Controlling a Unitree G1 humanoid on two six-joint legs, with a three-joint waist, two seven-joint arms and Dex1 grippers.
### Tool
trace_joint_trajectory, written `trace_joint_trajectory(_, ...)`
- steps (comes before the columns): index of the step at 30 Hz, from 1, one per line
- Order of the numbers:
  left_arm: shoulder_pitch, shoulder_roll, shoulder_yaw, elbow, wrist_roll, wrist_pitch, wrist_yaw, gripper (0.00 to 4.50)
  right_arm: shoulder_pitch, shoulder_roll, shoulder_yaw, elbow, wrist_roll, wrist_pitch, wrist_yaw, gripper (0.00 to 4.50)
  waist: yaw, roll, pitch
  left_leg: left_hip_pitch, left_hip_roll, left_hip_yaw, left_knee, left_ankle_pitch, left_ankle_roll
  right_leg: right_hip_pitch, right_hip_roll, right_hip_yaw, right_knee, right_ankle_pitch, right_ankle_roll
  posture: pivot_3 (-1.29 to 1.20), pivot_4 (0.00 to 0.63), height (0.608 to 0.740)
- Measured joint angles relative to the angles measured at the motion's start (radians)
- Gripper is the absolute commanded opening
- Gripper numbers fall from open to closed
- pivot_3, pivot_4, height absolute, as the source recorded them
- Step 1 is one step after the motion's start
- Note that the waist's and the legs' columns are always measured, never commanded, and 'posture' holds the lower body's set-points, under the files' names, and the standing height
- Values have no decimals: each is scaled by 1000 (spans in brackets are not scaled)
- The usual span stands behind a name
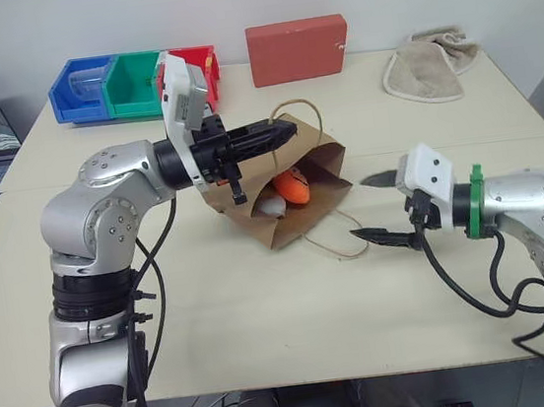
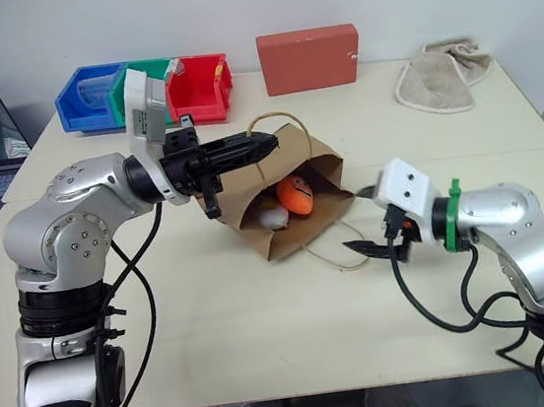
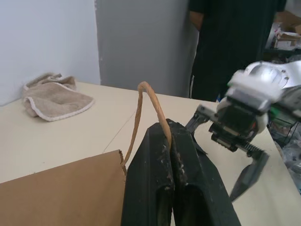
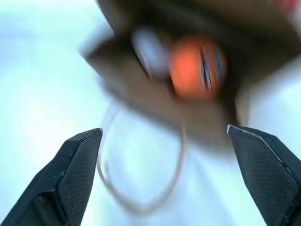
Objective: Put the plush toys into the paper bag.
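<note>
Holding the upper handle of the paper bag (image 1: 280, 188) up with my left gripper (image 1: 279, 135), its fingers pressed tight together on the string, I keep the mouth open toward the right. My right gripper (image 1: 377, 208) hangs just right of the opening with its fingers spread wide and nothing between them. Both plush toys sit inside the bag near its mouth: the orange toy (image 1: 293, 185) to the right and the white egg-shaped toy (image 1: 271, 205) just left of it, touching or nearly so.

My worry is the tilt. The bag lies on its side on the table (image 1: 264, 304), so if I lower or drop the handle carelessly, the toys could roll out of the mouth; they are rounded and light. The lower handle loop (image 1: 331, 241) trails on the table close under my right gripper and could snag a fingertip if I sweep that way, dragging the bag. The thin kraft paper may also tear or crease where the held handle pulls on it.

The bag is plain brown paper, stiff and creased, with thin tan string loops. The toys look soft and plush. The table is smooth and pale.
</note>
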Motion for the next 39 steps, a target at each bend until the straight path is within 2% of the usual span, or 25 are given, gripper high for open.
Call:
trace_joint_trajectory(8, -2, 2, 0, 2, 7, 0, 0, 0, 1, 127, 76, 215, -23, -25, -85, 4448, -7, 0, 0, 0, 0, 1, 0, 0, 0, 0, 1, 1, 0, 0, 0, 0, 150, 740)
trace_joint_trajectory(11, -2, 5, 1, 1, 9, 0, 1, 0, -32, 174, 77, 262, -2, -7, -86, 3892, -6, 0, 0, 1, 1, 0, -1, 0, 0, 0, 1, 0, 0, 0, 0, 0, 150, 740)
trace_joint_trajectory(21, -1, 22, 11, 0, 9, 0, 10, 0, -60, 194, 92, 287, 38, 46, -81, 123, -4, 0, 0, 0, 1, 0, -1, 0, 0, 0, 1, 0, 0, 0, 0, 0, 150, 740)
trace_joint_trajectory(24, -2, 33, 17, 0, 8, 2, 16, 0, -54, 186, 56, 237, 120, 116, -52, 51, -3, 0, 0, 0, 1, 0, -1, 0, 0, -1, 1, 0, 0, 0, 0, 0, 150, 740)
trace_joint_trajectory(30, -35, 60, 66, 18, -5, 7, 31, 0, -45, 54, -114, 72, 358, 299, 15, 51, 0, 0, 0, 0, 0, -1, 0, 0, 0, 0, 1, -1, 0, 0, 0, 0, 150, 740)
trace_joint_trajectory(34, -107, 58, 79, 49, -8, 7, 54, 0, -134, -23, -243, 34, 544, 446, 25, 51, 0, 0, 0, 0, 0, 0, 0, 0, 0, 0, 1, 0, 0, 0, 0, 0, 150, 740)
trace_joint_trajectory(39, -143, 20, 80, 109, -5, 8, 89, 0, -272, -86, -299, 75, 687, 591, 3, 51, -1, 0, 0, 0, 0, 0, 0, 0, 0, 0, 1, 0, -1, 0, 0, 0, 150, 740)
